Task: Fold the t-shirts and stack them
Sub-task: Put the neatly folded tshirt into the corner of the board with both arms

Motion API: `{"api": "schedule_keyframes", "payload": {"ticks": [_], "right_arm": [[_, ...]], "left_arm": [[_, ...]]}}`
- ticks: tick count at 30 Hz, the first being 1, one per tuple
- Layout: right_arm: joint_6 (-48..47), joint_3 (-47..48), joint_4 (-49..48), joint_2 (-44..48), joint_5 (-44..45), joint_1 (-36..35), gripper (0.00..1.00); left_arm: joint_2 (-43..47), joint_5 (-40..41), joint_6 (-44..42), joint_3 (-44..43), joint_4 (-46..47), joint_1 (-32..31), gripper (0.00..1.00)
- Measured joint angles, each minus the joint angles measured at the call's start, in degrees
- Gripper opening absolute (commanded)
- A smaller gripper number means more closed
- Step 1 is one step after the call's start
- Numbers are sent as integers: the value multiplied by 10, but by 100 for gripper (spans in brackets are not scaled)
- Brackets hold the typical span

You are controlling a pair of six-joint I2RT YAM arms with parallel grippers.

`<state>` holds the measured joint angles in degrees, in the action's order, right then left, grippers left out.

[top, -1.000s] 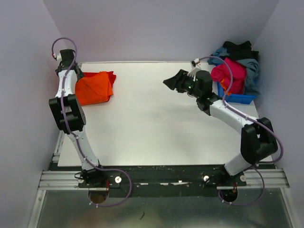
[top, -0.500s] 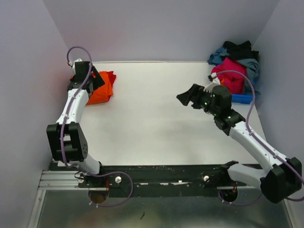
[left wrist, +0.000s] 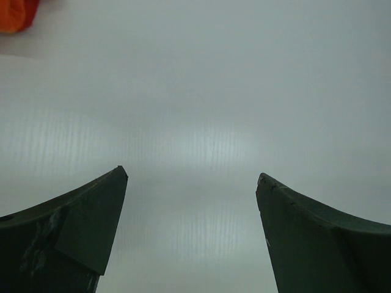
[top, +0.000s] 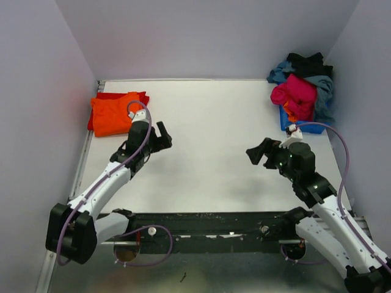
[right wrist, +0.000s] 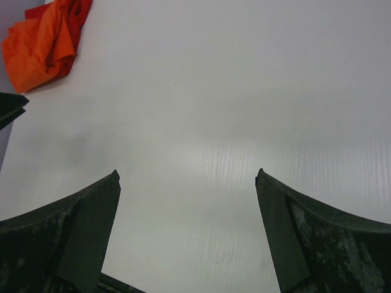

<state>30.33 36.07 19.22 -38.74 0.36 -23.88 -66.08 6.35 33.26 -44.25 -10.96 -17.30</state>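
A folded orange t-shirt lies on a red one at the table's far left; the stack also shows in the right wrist view and a corner in the left wrist view. A heap of unfolded t-shirts, pink, grey-blue and black, fills the far right corner. My left gripper is open and empty over bare table just right of the stack. My right gripper is open and empty, well in front of the heap. Both wrist views show spread fingers with nothing between.
A blue bin sits under the heap at the right. The white table top is bounded by lilac walls at the back and sides. A metal rail with the arm bases runs along the near edge.
My left arm has drawn back from the orange stack toward the near middle. My right arm has pulled back from mid-table toward its base. Both grippers stay open.
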Motion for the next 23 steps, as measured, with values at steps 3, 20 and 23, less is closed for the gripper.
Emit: {"api": "schedule_keyframes", "payload": {"ticks": [3, 20, 23], "right_arm": [[0, -37, 8, 43, 19, 0, 100], [0, -132, -3, 109, 64, 0, 100], [0, -132, -3, 108, 64, 0, 100]], "left_arm": [[41, -3, 9, 71, 49, -54, 99], [100, -21, 6, 206, 201, -143, 99], [99, -20, 2, 205, 199, -143, 99]]}}
